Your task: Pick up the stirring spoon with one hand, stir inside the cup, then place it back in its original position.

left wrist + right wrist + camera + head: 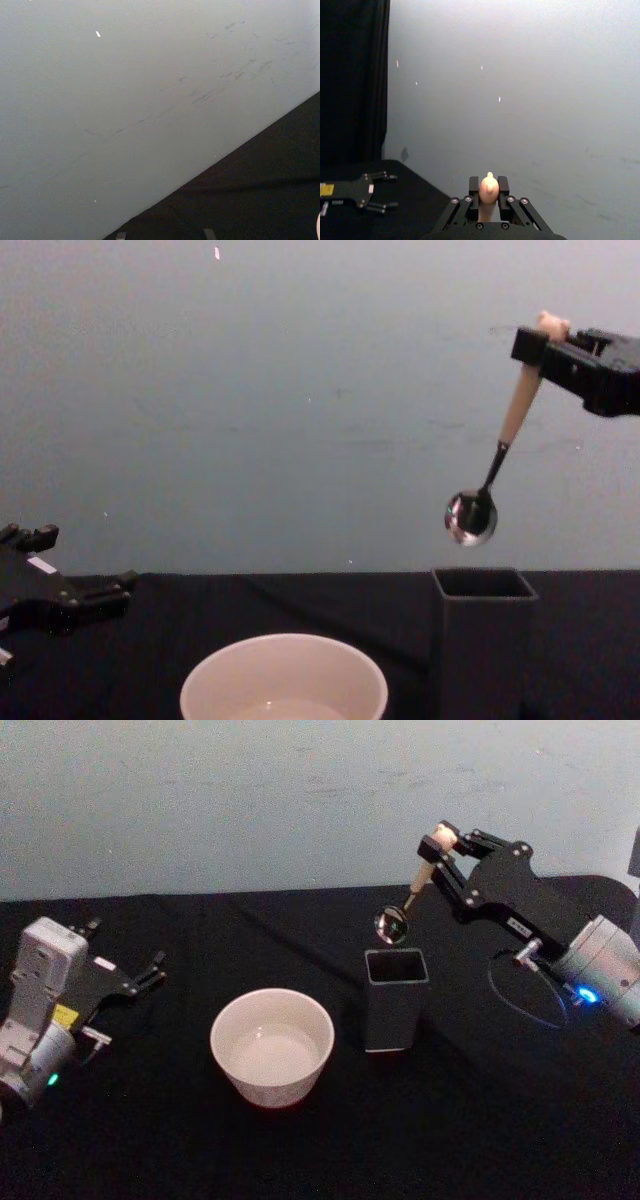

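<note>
My right gripper [437, 846] is shut on the top of the stirring spoon [412, 892], just under its small bear head [489, 186]. The spoon hangs tilted in the air, and its grey metal bowl [471, 517] is a little above the open top of the dark grey square holder [484, 638], clear of it. The cream-white cup [271, 1045] stands left of the holder [396, 1000] and holds no spoon. My left gripper [128, 946] rests open at the table's left side, far from both.
A black cloth covers the table [480, 1140], and a pale wall [250, 800] stands behind it. A thin cable loop [530, 990] lies on the cloth under my right arm. Open cloth lies in front of the cup and holder.
</note>
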Controlling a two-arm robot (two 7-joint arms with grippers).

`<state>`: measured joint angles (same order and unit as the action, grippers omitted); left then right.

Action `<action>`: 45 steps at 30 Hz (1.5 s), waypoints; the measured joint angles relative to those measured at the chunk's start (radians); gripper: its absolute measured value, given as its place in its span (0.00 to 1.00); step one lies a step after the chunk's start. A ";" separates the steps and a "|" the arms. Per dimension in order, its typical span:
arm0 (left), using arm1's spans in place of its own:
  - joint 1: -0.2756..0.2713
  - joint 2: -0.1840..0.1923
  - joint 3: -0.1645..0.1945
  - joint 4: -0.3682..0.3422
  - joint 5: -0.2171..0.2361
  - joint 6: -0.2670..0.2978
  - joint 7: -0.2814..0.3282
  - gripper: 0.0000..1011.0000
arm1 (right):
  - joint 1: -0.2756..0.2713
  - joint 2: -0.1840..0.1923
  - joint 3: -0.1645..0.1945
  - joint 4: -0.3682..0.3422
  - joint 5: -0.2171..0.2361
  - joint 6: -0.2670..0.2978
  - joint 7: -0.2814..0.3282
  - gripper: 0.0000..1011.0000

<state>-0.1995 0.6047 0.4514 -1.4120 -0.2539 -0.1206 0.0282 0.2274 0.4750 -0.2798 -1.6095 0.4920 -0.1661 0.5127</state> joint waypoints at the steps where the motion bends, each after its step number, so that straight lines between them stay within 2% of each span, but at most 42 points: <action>1: 0.000 0.000 0.000 0.000 0.000 0.000 0.000 0.99 | 0.005 -0.004 0.000 0.000 0.002 -0.004 0.002 0.21; 6: 0.000 0.000 0.000 0.000 0.000 0.000 0.000 0.99 | 0.024 -0.021 -0.013 0.009 0.003 -0.016 0.015 0.21; 12: 0.000 0.000 0.000 0.000 0.000 0.000 0.000 0.99 | 0.050 -0.042 -0.050 0.040 -0.002 -0.026 0.041 0.21; 16: 0.000 0.000 0.000 0.000 0.000 0.000 0.000 0.99 | 0.068 -0.061 -0.097 0.070 -0.008 -0.039 0.077 0.21; 26: 0.000 0.000 0.000 0.000 0.000 0.000 0.000 0.99 | 0.083 -0.082 -0.168 0.118 -0.025 -0.081 0.133 0.21; 33: 0.000 0.000 0.000 0.000 0.000 0.000 0.000 0.99 | 0.098 -0.097 -0.214 0.177 -0.058 -0.121 0.159 0.21; 38: 0.000 0.000 0.000 0.000 0.000 0.000 0.000 0.99 | 0.113 -0.122 -0.247 0.248 -0.098 -0.165 0.167 0.21; 45: 0.000 0.000 0.000 0.000 0.000 0.000 0.000 0.99 | 0.128 -0.149 -0.267 0.312 -0.140 -0.204 0.166 0.21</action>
<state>-0.1995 0.6047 0.4514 -1.4120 -0.2539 -0.1205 0.0283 0.3553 0.3259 -0.5473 -1.2979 0.3515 -0.3702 0.6792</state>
